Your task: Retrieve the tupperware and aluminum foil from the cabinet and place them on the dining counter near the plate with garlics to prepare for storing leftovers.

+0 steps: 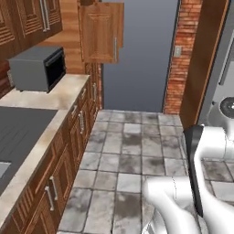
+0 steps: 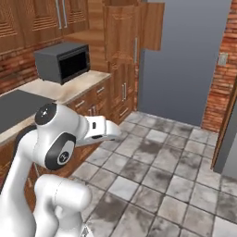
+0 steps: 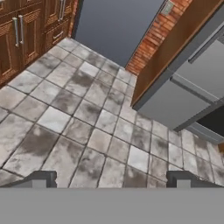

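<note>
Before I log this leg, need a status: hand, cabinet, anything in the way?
Hand open, holding nothing, pointed at tiled floor. Upper cabinet door ajar beyond the microwave; contents not visible. Floor ahead looks clear.

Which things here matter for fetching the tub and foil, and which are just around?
Matters: wall cabinet, its door ajar; gripper, open with nothing in it.
Just around: microwave, cooktop, drawer cabinets, fridge, tiled floor.
</note>
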Motion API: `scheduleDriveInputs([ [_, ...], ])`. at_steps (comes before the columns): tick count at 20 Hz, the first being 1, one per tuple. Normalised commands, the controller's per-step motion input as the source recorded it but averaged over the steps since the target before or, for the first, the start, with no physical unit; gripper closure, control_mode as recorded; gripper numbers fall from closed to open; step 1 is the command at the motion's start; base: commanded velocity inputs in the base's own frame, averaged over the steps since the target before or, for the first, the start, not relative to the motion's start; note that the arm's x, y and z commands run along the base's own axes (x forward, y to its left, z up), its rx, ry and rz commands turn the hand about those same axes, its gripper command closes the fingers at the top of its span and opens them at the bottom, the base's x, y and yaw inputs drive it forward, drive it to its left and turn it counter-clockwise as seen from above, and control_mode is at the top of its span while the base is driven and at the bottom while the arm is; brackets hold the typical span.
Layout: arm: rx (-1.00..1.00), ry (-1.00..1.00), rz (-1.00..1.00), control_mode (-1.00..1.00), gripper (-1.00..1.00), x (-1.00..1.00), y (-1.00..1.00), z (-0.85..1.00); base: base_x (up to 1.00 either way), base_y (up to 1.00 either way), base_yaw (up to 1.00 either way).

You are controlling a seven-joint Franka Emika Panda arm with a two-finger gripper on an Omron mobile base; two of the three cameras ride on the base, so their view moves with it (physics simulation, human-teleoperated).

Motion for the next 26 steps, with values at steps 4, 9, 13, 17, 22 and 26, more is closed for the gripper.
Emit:
scheduleDriveInputs([
  [4,0.00,0.00,0.00,1.00,-1.00,0.00,0.00,0.00,1.00,0.00,-0.34],
  [9,0.00,0.00,0.00,1.00,-1.00,0.00,0.00,0.00,1.00,0.00,-0.18],
  [13,0.00,0.00,0.00,1.00,-1.00,0.00,0.00,0.00,1.00,-0.04,0.25],
  [17,0.00,0.00,0.00,1.00,-1.00,0.00,0.00,0.00,1.00,-0.18,0.28],
  [22,0.00,0.00,0.00,1.00,-1.00,0.00,0.00,0.00,1.00,-0.36,0.45],
  [26,0.00,0.00,0.00,1.00,-1.00,0.00,0.00,0.00,1.00,-0.47,0.44],
])
